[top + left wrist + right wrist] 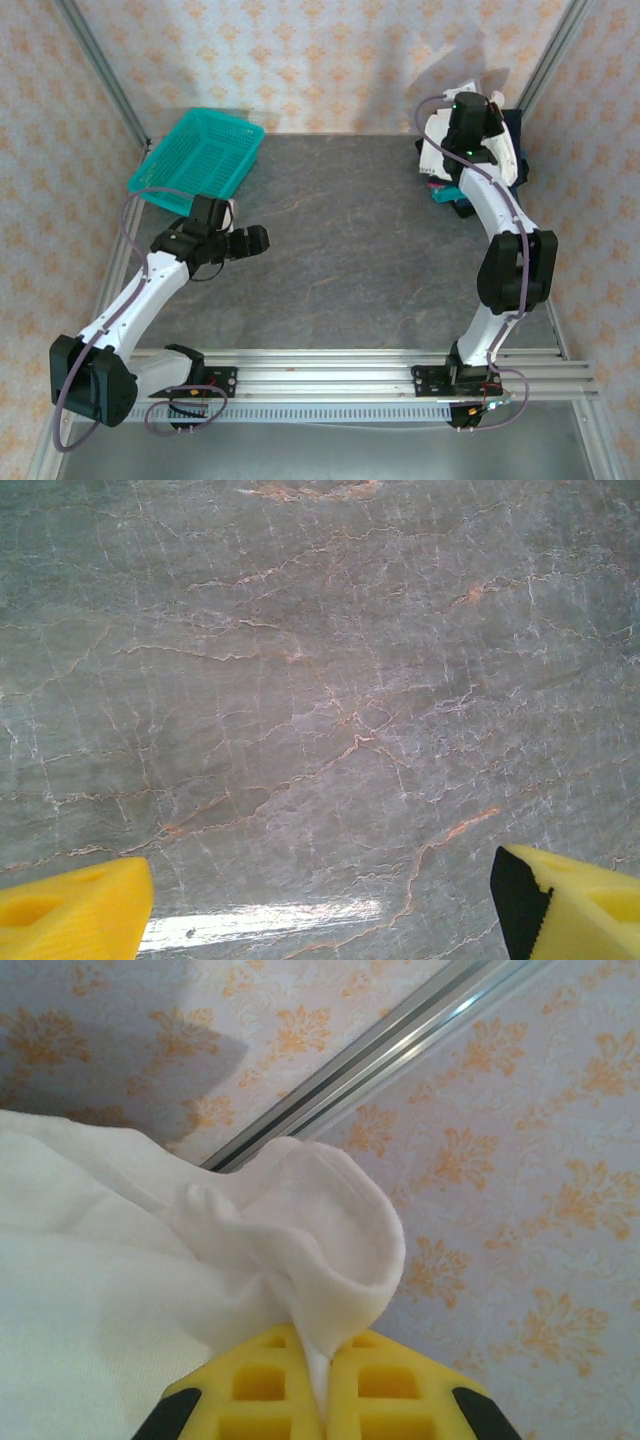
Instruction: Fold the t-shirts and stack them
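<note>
- The right gripper (320, 1385) has its yellow fingers (265, 1390) pressed together, pinching a fold of the white t-shirt (120, 1300).
- This white t-shirt is lifted at the far right corner of the table (350, 230), close to the wall.
- Under it, folded t-shirts (445, 196) lie in a stack at the right edge; teal and navy cloth can be seen.
- The left gripper (320, 905) is spread wide and holds nothing, over bare table on the left side.
- A teal mesh basket (200, 160) stands in the far left corner.
</note>
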